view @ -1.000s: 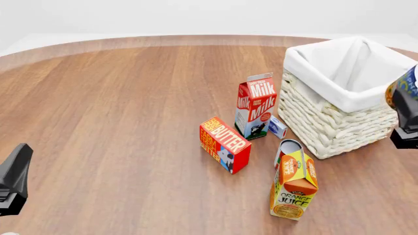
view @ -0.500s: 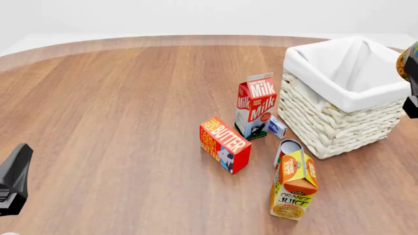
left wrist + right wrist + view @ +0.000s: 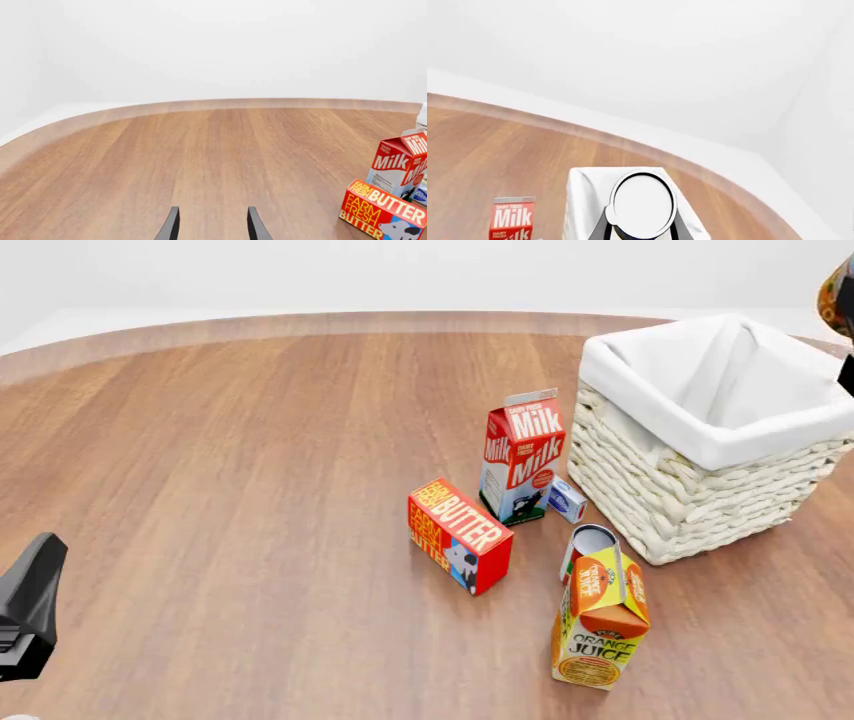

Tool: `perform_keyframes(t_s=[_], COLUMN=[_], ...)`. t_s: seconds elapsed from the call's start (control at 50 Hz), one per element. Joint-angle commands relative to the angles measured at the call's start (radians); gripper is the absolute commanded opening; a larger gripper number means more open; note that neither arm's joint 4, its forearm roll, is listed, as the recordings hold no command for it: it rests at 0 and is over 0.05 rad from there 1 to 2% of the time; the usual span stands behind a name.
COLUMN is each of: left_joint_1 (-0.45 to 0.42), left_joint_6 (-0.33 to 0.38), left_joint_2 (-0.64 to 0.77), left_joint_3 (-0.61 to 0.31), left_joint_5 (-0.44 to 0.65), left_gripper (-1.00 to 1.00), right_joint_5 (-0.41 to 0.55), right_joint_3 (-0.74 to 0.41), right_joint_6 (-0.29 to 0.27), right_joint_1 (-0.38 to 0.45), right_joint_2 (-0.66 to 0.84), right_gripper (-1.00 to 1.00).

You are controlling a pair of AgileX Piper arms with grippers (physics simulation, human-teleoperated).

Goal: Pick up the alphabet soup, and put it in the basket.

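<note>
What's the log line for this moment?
phase: carry | right tool: shut on alphabet soup, raised over basket | left tool: open, idle, holds nothing | soup not yet released

Round wood-grain table point(image 3: 267, 440), pale bevelled edge; plain white walls behind; soft, even light.

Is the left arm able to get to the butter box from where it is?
Probably yes. The left gripper is open and holds nothing, and only bare table lies between it and the butter box, off to its right beside the milk carton.
</note>
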Motion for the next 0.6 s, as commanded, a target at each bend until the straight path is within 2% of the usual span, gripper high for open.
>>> perform_keyframes(t_s=[0.02, 0.22, 0.44, 0.6], left_joint_1=[0.0, 0.0, 0.0, 0.0], left_joint_6=[0.0, 0.0, 0.0, 0.0], left_joint_2=[0.0, 0.0, 0.0, 0.0], left_joint_3=[0.0, 0.0, 0.0, 0.0], left_joint_5=[0.0, 0.0, 0.0, 0.0], left_gripper=[1.0, 1.0, 1.0, 1.0], right_joint_5=[0.037, 0.067, 0.082, 0.108], right_joint_3=[-0.102, -0.185, -0.225, -0.288], right_joint_6=[-0.008, -0.01, -0.007, 0.039], right_joint_1=[0.012, 0.021, 0.023, -0.018], right_joint_2=[0.061, 0.143, 0.211, 0.301], right_gripper=[-1.0, -1.0, -1.0, -1.0])
